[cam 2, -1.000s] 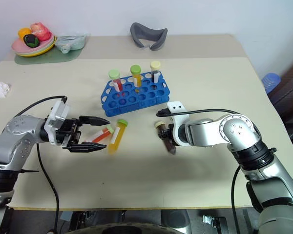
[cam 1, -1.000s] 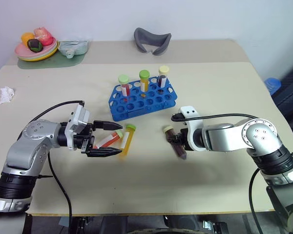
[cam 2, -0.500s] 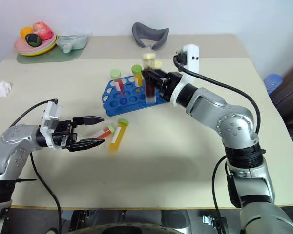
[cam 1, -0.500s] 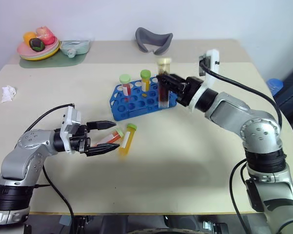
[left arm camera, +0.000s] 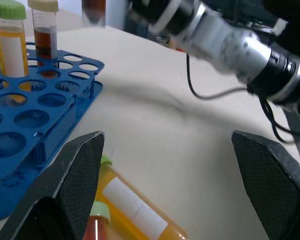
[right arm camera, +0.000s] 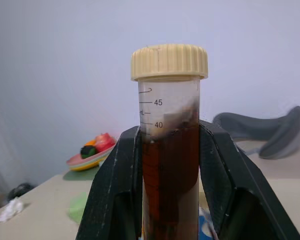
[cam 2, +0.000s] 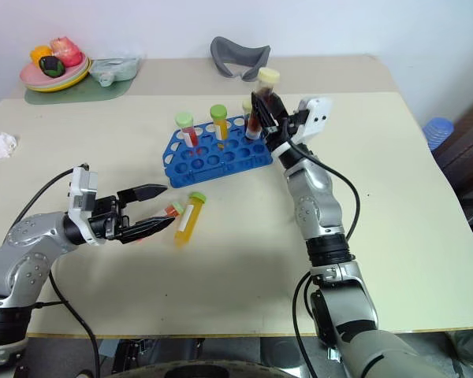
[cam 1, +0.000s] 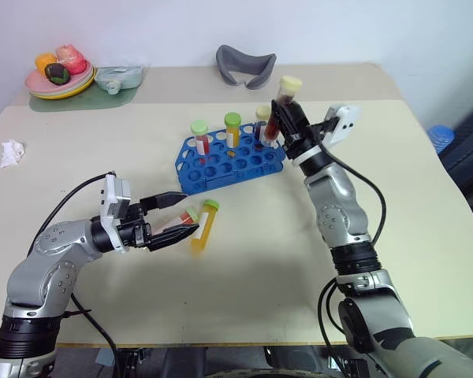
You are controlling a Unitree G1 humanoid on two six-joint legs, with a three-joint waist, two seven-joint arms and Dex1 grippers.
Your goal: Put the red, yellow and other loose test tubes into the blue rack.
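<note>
The table [cam 1: 284, 260] is a smooth, matt beige top with rounded corners, set against a plain pale wall. On it stands the blue rack [cam 1: 230, 164], glossy plastic with a top plate of round holes. Three capped tubes stand upright in its far row: one with red liquid and a green cap [cam 1: 200, 135], one with yellow liquid and a green cap [cam 1: 233, 129], and one with dark liquid and a pale cap [cam 1: 262, 123].

The right gripper [cam 1: 290, 118] is clamped tight on the brown tube [cam 1: 285, 101], a clear ribbed-cap tube with printed marks, held up in the air above the rack's right end, cap uppermost.

The left gripper [cam 1: 176, 221] lies level over the table with its black fingers spread wide, holding nothing. Between its fingertips lies the red tube [cam 1: 181, 223], and just beside that lies the yellow tube [cam 1: 204, 227], white-labelled, its green cap toward the rack.

At the far left corner are a stack of plates with toy fruit [cam 1: 59, 75] and a crumpled tissue [cam 1: 10, 153]; a grey curved cushion [cam 1: 245, 65] sits at the back.
</note>
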